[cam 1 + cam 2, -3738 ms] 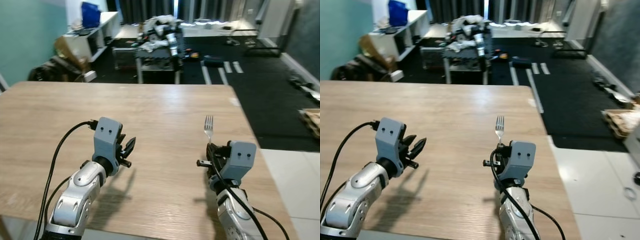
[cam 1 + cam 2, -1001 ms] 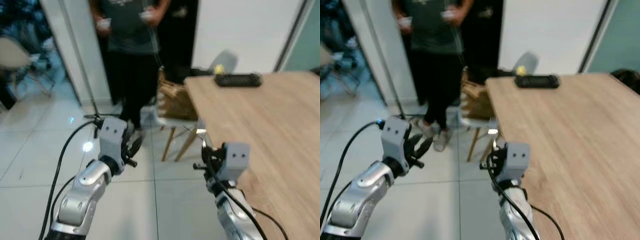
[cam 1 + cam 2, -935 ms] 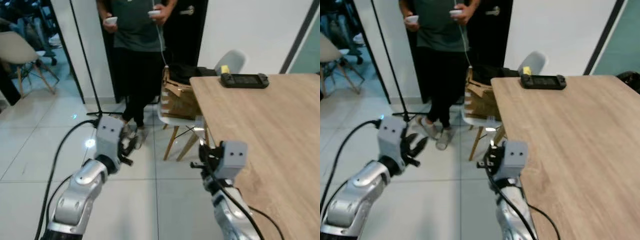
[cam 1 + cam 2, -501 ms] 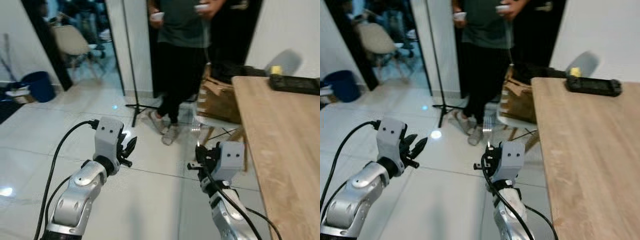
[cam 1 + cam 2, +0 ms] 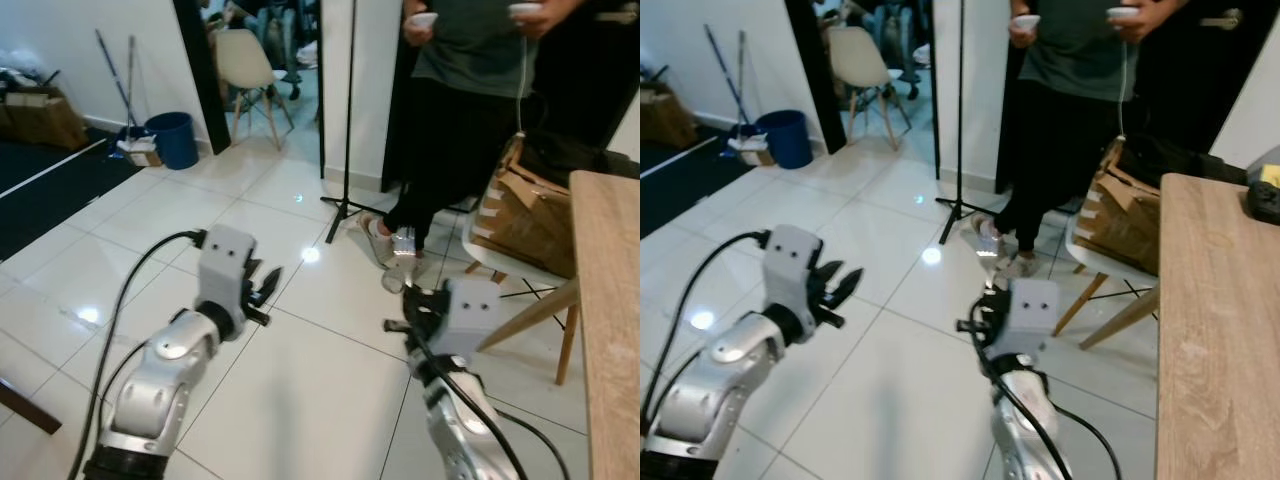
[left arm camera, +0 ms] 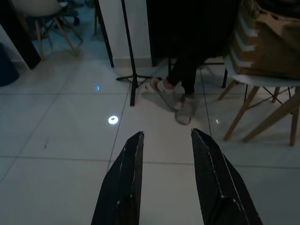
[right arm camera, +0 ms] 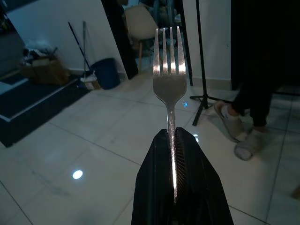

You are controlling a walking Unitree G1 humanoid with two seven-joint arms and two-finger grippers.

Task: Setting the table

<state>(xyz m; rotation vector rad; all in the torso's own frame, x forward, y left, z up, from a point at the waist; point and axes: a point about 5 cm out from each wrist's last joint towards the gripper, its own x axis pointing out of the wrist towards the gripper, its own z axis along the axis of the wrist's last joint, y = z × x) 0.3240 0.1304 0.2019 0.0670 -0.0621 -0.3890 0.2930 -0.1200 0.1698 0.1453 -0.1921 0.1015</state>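
Observation:
A silver fork (image 7: pixel 169 79) stands tines-up between the black fingers of my right gripper (image 7: pixel 172 138), which is shut on its handle. That gripper (image 5: pixel 410 310) is held out in front of me over white floor tiles. My left gripper (image 5: pixel 266 287) hovers at about the same height, open and with nothing in it; its two fingers (image 6: pixel 131 173) stand apart above the tiles. The wooden table (image 5: pixel 1215 340) lies at my far right, and just its near corner and edge are in view.
A person (image 5: pixel 470 100) stands ahead holding controllers. Beside the table is a white chair (image 5: pixel 520 260) with a brown bag on it. A thin stand pole (image 5: pixel 350 110) rises from the floor. Farther left are a blue bin (image 5: pixel 178 140) and a pale chair (image 5: pixel 245 65).
The whole view has swung left, away from the table and onto the tiled floor, so the camera turned. Both arms keep their pose, and the fork stays in the right gripper.

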